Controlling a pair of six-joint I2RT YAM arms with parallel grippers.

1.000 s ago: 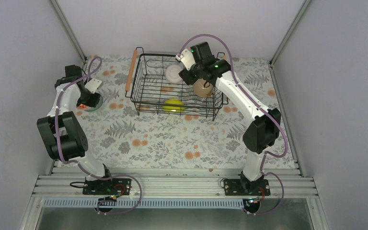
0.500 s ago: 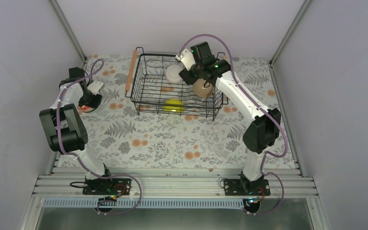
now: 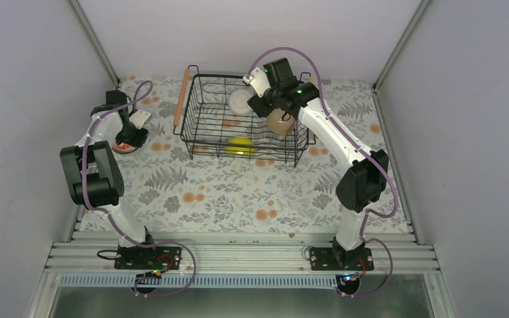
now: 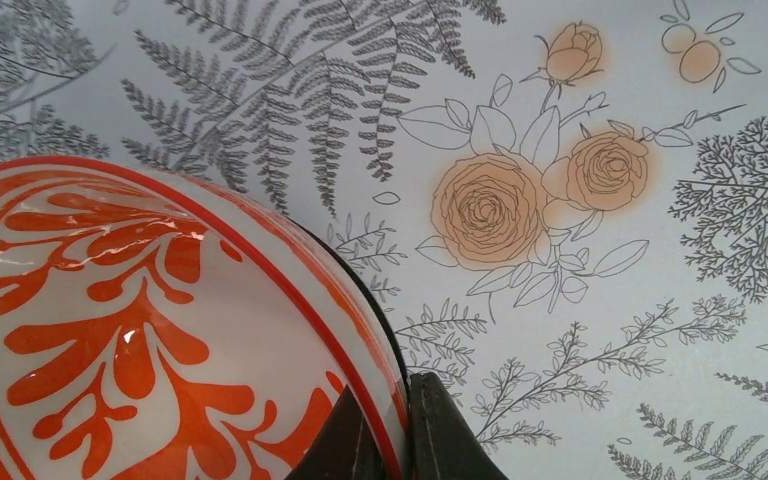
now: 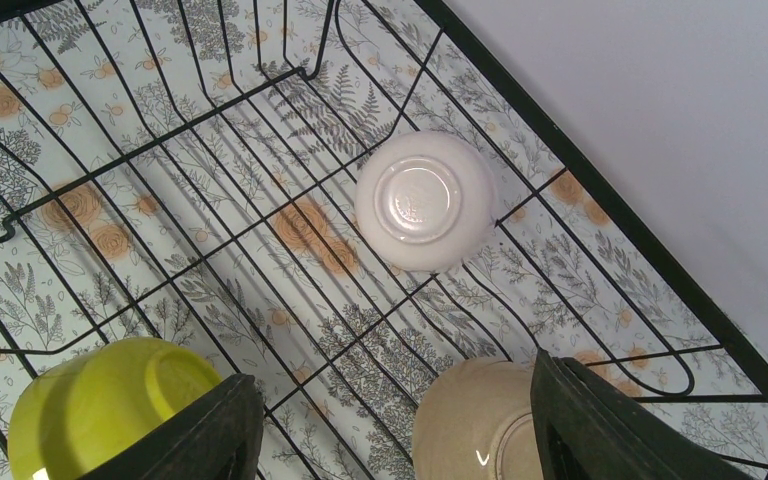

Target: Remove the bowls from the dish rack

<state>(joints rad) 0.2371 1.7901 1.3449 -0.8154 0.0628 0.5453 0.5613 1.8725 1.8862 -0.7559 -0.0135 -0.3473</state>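
Left gripper [image 4: 392,440], pinching the orange-patterned bowl [image 4: 140,330] by its rim, should seat it flat by the table's [image 4: 610,330] left edge before releasing; right gripper [image 5: 400,430] hangs open.

we see a white bowl [image 4: 140,340] with orange fronds, tan bowl [image 5: 475,420], yellow-green bowl [image 5: 110,405], black dish rack [image 3: 199,126], grey-fern, peach-rose worktop [image 4: 580,300].
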